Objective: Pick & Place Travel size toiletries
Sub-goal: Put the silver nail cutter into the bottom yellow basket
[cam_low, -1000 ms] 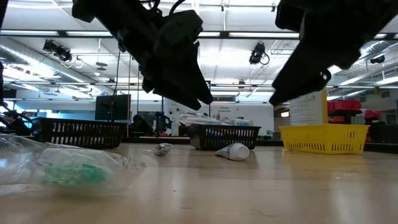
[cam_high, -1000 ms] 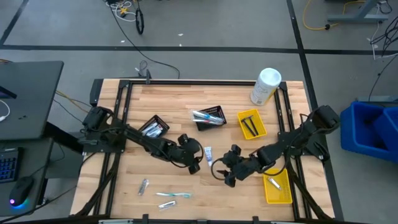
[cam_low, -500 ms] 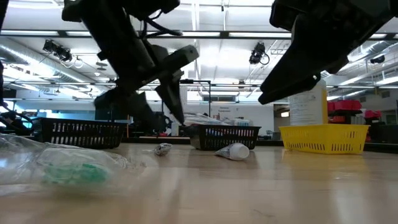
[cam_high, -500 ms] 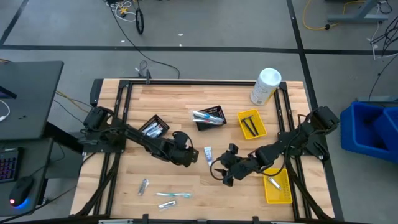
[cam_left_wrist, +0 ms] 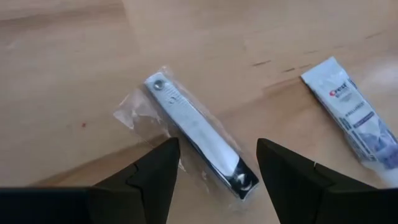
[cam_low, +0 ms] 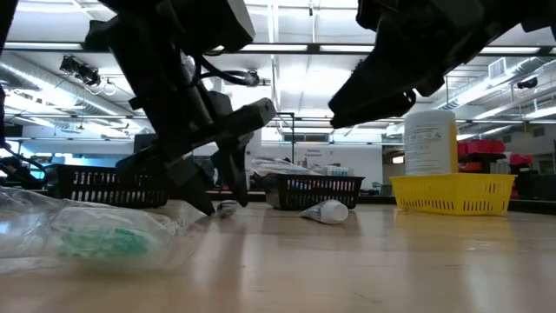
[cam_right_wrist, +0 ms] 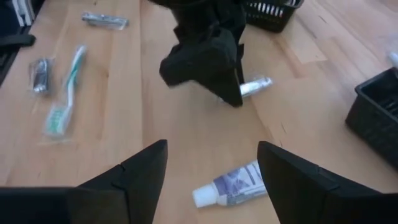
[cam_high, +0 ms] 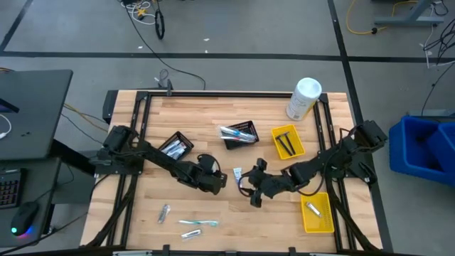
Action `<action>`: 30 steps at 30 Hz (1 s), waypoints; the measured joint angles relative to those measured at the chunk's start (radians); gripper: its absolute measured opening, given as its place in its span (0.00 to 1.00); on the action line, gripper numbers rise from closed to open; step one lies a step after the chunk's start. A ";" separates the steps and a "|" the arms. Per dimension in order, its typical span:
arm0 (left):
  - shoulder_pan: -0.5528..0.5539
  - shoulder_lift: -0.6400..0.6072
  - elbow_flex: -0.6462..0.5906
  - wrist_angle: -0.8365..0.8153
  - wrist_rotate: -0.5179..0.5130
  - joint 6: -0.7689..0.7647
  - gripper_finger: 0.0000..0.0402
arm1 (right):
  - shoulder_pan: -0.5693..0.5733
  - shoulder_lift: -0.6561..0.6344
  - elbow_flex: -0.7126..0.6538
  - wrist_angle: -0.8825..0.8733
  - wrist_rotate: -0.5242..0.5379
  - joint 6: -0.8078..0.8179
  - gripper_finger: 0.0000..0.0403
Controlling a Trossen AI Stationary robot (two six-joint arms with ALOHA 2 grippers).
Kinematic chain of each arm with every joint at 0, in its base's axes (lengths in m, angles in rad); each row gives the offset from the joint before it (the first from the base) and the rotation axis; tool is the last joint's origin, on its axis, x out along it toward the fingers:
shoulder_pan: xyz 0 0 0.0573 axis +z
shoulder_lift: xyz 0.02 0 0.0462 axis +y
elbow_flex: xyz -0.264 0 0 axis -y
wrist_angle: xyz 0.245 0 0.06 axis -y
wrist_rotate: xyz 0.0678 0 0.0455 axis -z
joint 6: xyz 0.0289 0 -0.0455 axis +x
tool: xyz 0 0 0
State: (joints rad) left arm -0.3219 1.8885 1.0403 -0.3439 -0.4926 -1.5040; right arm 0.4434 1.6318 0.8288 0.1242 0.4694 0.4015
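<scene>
Straddling a silvery nail clipper in clear wrap [cam_left_wrist: 199, 138], the left claw [cam_left_wrist: 217, 180] gapes wide beside the white-blue toothpaste tube [cam_left_wrist: 354, 118], unclosed.

The right gripper [cam_right_wrist: 211, 180] hangs with fingers spread above a toothpaste tube [cam_right_wrist: 231, 185]. Beyond, the left gripper [cam_right_wrist: 208, 59] stands over a silvery packet [cam_right_wrist: 255, 86].

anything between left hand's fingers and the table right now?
Yes: in the left wrist view, a bagged silver nail clipper lies on the table between the open left hand fingers, not yet gripped.
</scene>
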 joint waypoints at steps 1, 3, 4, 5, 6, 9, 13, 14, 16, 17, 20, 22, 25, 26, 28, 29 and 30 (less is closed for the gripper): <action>0.001 0.004 0.001 0.001 0.000 0.000 0.57 | -0.004 0.000 0.000 0.002 0.000 0.000 0.65; 0.001 0.007 0.002 -0.007 -0.009 -0.005 0.57 | -0.009 0.000 0.000 0.001 -0.001 -0.002 0.65; 0.001 0.007 0.001 -0.007 -0.016 -0.004 0.57 | -0.011 0.000 0.000 0.001 -0.001 -0.004 0.65; 0.000 0.008 0.001 -0.007 -0.025 0.008 0.57 | -0.012 0.000 0.000 0.002 -0.001 -0.011 0.65; 0.000 0.005 0.000 -0.007 -0.028 0.040 0.57 | -0.013 0.000 0.000 0.005 -0.001 -0.021 0.65; 0.002 0.004 0.002 -0.009 0.003 0.184 0.56 | -0.017 0.000 0.000 0.009 -0.002 -0.037 0.63; 0.009 0.002 0.003 -0.015 0.034 0.289 0.50 | -0.018 0.000 0.000 0.009 -0.009 -0.035 0.61; 0.010 0.002 0.003 -0.017 0.035 0.316 0.48 | -0.018 0.000 0.000 0.009 -0.009 -0.033 0.60; 0.010 0.002 0.003 -0.019 0.044 0.380 0.44 | -0.018 0.000 0.000 0.014 -0.011 -0.027 0.59; 0.011 0.002 0.003 -0.017 0.052 0.402 0.42 | -0.018 0.000 0.000 0.016 -0.022 -0.026 0.59; 0.011 0.002 0.003 -0.009 0.067 0.428 0.36 | -0.018 0.000 0.000 0.016 -0.055 -0.026 0.58; 0.010 0.002 0.003 -0.004 0.073 0.437 0.33 | -0.018 0.000 0.000 0.015 -0.055 -0.026 0.57; 0.008 0.002 0.003 0.008 0.091 0.490 0.27 | -0.017 0.000 0.000 0.015 -0.087 -0.025 0.55; 0.008 0.002 0.003 0.016 0.104 0.509 0.25 | -0.017 0.000 0.000 0.015 -0.112 -0.025 0.55; 0.005 0.002 0.004 0.035 0.125 0.547 0.21 | -0.017 0.000 0.000 0.015 -0.165 -0.025 0.54; 0.003 0.003 0.007 0.038 0.129 0.565 0.19 | -0.017 0.000 0.000 0.014 -0.183 -0.025 0.53; 0.000 0.004 0.013 0.039 0.133 0.583 0.18 | -0.016 0.000 0.000 0.014 -0.191 -0.025 0.52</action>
State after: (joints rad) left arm -0.3215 1.8929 1.0533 -0.3051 -0.3594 -0.9210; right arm 0.4271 1.6318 0.8288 0.1382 0.2783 0.3760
